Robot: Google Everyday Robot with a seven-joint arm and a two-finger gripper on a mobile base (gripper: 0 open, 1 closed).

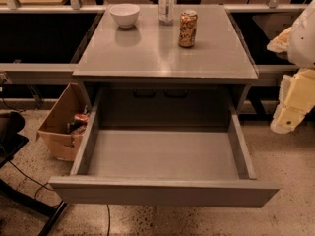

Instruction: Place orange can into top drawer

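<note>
The orange can (187,28) stands upright on the grey cabinet top (162,53), toward the back right, with its silver top up. The top drawer (162,190) is pulled fully out toward me and its inside is bare. My gripper (291,109) hangs at the right edge of the view, beside the cabinet and higher than its top, well away from the can and holding nothing I can see.
A white bowl (124,14) and a clear bottle (167,3) stand at the back of the cabinet top. A brown cardboard box (61,122) with items in it sits on the floor at the left. Dark chair legs and cables lie at the lower left.
</note>
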